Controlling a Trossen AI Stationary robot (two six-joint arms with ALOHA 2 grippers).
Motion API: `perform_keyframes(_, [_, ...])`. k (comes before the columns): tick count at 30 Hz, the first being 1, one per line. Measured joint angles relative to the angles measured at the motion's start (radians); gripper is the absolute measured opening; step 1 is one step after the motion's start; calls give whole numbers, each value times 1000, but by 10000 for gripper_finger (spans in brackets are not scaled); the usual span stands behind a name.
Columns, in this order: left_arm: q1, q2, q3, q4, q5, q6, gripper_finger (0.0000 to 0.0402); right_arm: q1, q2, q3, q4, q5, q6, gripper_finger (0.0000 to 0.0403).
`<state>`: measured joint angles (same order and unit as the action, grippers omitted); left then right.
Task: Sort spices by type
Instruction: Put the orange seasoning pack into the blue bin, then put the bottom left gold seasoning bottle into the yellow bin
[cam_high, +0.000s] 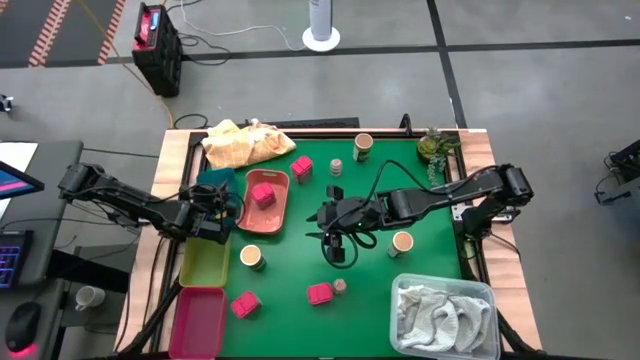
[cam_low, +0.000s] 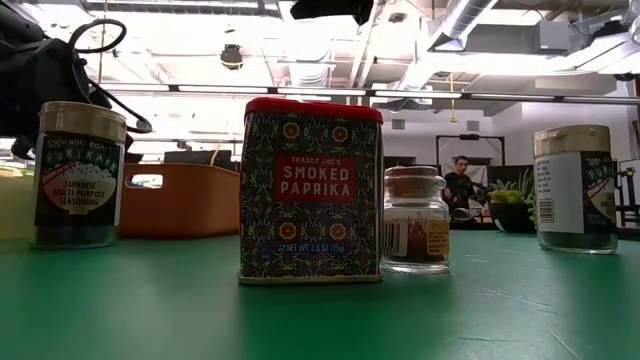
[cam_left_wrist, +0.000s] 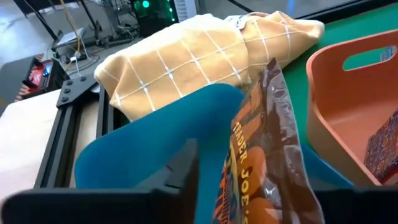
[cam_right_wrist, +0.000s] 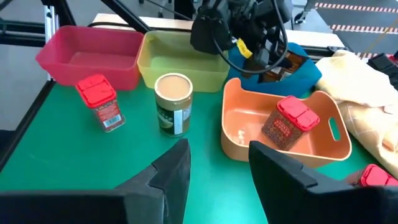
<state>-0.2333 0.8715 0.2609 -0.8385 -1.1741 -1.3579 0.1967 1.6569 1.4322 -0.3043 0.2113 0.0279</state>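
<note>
From above, the left hand (cam_high: 222, 208) sits at nine o'clock over a teal tray (cam_high: 212, 180); the right hand (cam_high: 337, 240) hovers mid-desk (cam_high: 400, 290), fingers parted and empty.

At desk level, a paprika tin (cam_low: 311, 190) stands centre.

The left wrist shows a brown spice packet (cam_left_wrist: 264, 149) between its fingers; whether it's gripped, I cannot tell.

The right wrist shows another tin (cam_right_wrist: 289, 122) in the salmon tray (cam_right_wrist: 249, 134).

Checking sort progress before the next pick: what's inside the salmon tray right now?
The salmon tray holds one red-lidded smoked paprika tin, lying near its middle. The rest of the floor shows bare; the strip behind the near wall is hidden.
</note>
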Motion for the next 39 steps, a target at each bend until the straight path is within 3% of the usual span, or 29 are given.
perform_keyframes(6, [0,-2,54,-10,-33,128,172,-1,0,0,-9,0,-2,191])
perform_keyframes(17, [-20,-2,271,-9,11,418,186,-3,0,0,-48,0,-2,191])
perform_keyframes(22, [-112,-2,388,65,184,661,186,-3,0,0,-140,0,30,191])
perform_keyframes(26, [-219,-2,408,290,316,822,186,-3,0,0,-167,0,41,191])
perform_keyframes(31, [-319,19,409,504,446,848,187,-3,0,0,-171,103,45,191])
perform_keyframes(35, [-380,95,416,514,577,766,204,-3,0,0,-192,140,52,191])
perform_keyframes(39, [-434,202,473,476,595,759,234,-3,0,0,-183,186,51,191])
